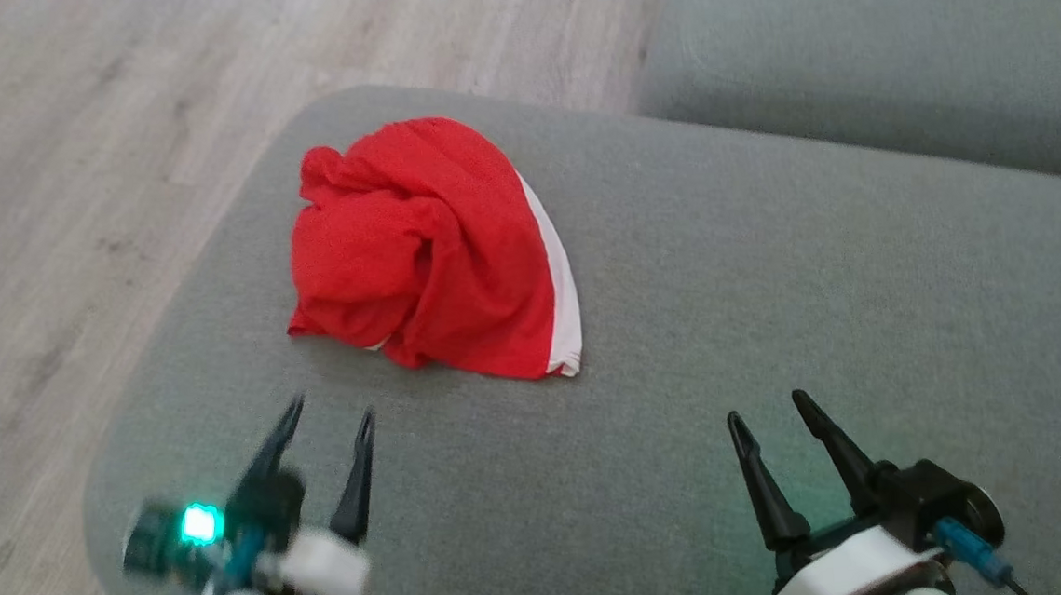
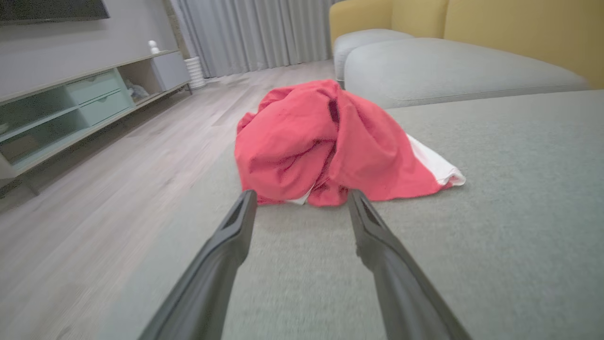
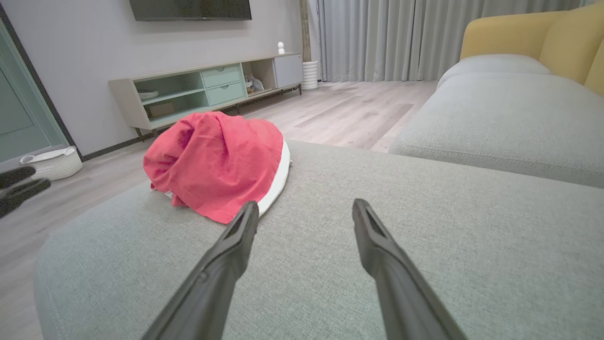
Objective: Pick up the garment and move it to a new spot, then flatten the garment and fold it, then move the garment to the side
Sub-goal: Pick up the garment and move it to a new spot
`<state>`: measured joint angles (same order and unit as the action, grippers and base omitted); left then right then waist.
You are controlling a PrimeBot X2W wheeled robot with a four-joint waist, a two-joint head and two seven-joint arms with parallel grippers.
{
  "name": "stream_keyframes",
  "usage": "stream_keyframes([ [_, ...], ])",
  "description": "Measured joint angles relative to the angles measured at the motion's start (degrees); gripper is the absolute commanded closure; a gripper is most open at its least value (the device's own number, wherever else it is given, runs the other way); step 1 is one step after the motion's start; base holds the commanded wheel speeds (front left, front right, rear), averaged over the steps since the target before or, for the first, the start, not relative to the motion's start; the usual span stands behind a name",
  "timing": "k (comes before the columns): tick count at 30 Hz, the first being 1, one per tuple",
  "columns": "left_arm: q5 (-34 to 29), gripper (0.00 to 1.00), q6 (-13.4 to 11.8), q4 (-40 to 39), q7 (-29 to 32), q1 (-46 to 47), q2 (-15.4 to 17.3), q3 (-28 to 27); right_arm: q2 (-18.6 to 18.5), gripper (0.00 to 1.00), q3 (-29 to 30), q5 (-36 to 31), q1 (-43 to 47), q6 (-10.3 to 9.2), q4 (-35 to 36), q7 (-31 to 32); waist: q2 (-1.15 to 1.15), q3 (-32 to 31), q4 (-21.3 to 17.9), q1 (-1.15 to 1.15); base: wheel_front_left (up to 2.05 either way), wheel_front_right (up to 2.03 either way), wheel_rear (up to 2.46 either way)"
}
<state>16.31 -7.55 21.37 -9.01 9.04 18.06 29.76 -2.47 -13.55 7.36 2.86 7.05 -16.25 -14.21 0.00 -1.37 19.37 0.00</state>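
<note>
A crumpled red garment [image 1: 424,249] with a white band along one edge lies heaped on the grey sofa cushion [image 1: 773,299], toward its left corner. My left gripper [image 1: 329,414] hovers open just short of the heap, fingers pointing at it; in the left wrist view the garment [image 2: 325,141] sits right beyond the gripper [image 2: 302,196]. My right gripper [image 1: 767,407] is open over bare cushion, to the right of the garment. The right wrist view shows the garment [image 3: 217,165] ahead and left of the gripper [image 3: 306,205]. Nothing is held.
The cushion's rounded left edge drops to a wooden floor [image 1: 65,181]. A second grey seat [image 1: 877,40] with yellow backrests [image 3: 519,33] lies beyond. A TV cabinet [image 3: 203,89] and a white basket [image 3: 52,163] stand by the far wall.
</note>
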Motion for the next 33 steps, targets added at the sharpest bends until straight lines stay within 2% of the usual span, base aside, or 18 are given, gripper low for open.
stream_keyframes([
  [3,-0.9,0.00,4.1,0.7,4.0,8.3,1.0,1.3,0.0,0.00,0.0,-1.2,-0.9,0.01,0.0,0.0,0.00,2.0,-1.2,0.00,0.00,0.00,0.00],
  [7,1.4,0.00,10.0,3.5,10.5,22.0,1.6,0.5,-0.1,0.00,0.5,-2.0,-3.9,0.01,0.1,0.0,0.00,5.6,-3.1,0.02,0.00,0.00,0.00],
  [10,3.3,0.00,12.9,8.1,16.3,30.1,2.5,0.0,-0.1,0.00,0.2,-2.5,-6.4,0.01,0.1,0.0,0.00,8.4,-5.0,0.02,0.00,0.00,0.00],
  [15,9.2,0.00,14.7,16.3,23.5,36.7,4.2,-0.7,-0.2,0.00,-0.9,-2.5,-9.5,0.00,0.1,0.0,0.00,12.5,-9.2,0.02,0.00,0.00,0.00],
  [19,14.0,0.00,14.7,20.9,28.3,40.1,4.2,-0.8,-0.2,0.00,-0.9,-2.3,-10.6,0.01,0.1,0.0,0.00,15.1,-12.3,0.01,0.00,0.00,0.00],
  [28,21.9,0.00,15.1,25.0,33.4,42.0,4.9,2.4,-0.3,0.00,-1.2,-2.3,-10.7,0.00,0.1,0.0,0.00,17.3,-15.9,0.01,0.00,0.00,0.00],
  [29,22.4,0.08,15.1,25.2,33.9,42.0,5.1,3.1,-0.3,0.00,-1.2,-2.3,-10.8,0.00,0.1,0.0,0.00,17.3,-15.9,0.00,0.00,0.00,0.00],
  [30,22.8,1.00,15.1,25.3,34.2,42.0,5.3,3.7,-0.3,0.00,-1.2,-2.3,-10.8,0.00,0.1,0.0,0.00,17.2,-16.0,0.00,0.00,0.00,0.00],
  [33,24.1,1.00,15.1,25.4,34.1,42.0,5.7,4.8,-0.3,0.00,-1.2,-1.9,-10.8,0.01,0.1,0.0,0.00,17.0,-15.9,0.00,0.00,0.00,0.00],
])
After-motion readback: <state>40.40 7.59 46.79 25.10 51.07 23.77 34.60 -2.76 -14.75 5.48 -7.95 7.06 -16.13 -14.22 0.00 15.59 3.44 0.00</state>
